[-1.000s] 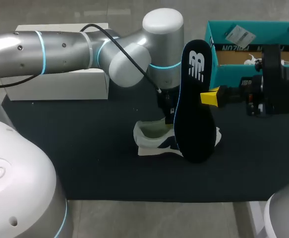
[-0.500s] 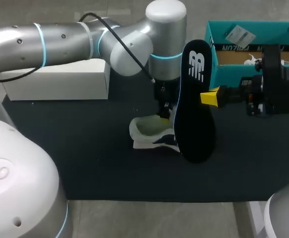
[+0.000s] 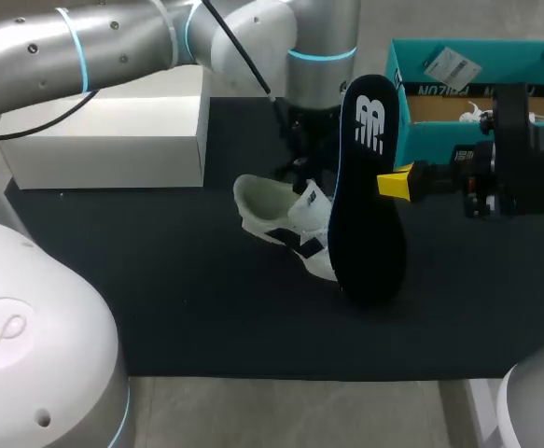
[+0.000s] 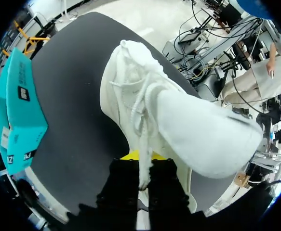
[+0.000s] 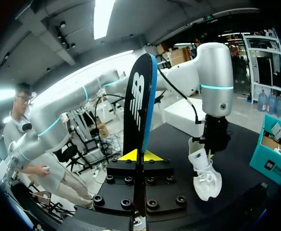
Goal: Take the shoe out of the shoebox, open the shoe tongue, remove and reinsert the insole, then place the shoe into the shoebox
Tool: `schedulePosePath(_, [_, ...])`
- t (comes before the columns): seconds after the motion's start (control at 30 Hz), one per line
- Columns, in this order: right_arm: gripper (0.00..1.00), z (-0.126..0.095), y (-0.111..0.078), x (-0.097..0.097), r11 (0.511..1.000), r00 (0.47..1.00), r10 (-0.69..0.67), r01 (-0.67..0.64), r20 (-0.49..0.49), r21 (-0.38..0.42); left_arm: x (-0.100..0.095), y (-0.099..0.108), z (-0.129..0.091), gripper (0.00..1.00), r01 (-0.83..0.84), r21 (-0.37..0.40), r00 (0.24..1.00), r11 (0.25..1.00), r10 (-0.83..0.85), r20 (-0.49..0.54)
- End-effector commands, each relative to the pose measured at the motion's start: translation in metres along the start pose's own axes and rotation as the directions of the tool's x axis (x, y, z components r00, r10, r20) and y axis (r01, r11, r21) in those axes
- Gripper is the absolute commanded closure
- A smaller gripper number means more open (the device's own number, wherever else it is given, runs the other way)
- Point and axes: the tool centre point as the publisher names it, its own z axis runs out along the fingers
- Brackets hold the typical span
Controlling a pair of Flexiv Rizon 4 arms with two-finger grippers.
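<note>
— What is the left gripper (image 4: 143, 166) holding?
— Its two fingers are pressed close together, pinching the laces and tongue of the white lace-up shoe with dark side panels (image 4: 150, 110); the shoe hangs tilted below that pinch.
— Is it off the table?
— Most of it is raised over the black mat (image 3: 160, 280); whether its low end touches the mat I cannot tell. From the head view the shoe (image 3: 276, 217) shows its pale opening towards the left; its other end is hidden behind the insole.
— And the right gripper (image 5: 139, 161)?
— Clamped on the side edge of the dark, flat foam insole with a blue rim and a white mark (image 5: 139, 108); the insole stands upright on end between the fingers, its broad face turned to the head camera (image 3: 365, 196).
— Do the insole and the shoe touch?
— No; the right wrist view shows the shoe (image 5: 205, 175) dangling from the left gripper (image 5: 215, 139) off to one side of the insole, with a clear gap between them.
— Where is the box?
— The teal cardboard shoebox (image 3: 481, 117) sits open at the far right of the mat, behind the right gripper (image 3: 397, 182); the shoe is well outside it. A white rectangular box (image 3: 104, 135) lies at the far left, under the left arm (image 3: 113, 51).
</note>
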Motion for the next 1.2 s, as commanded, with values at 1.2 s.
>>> schedulePosePath(1.2, [1.0,0.003,-0.001,0.007,1.0,1.0,0.0,0.0,0.013,-0.004,-0.03,0.016,0.002,1.0,-0.811,-0.277,0.57,0.515,0.802,-0.179])
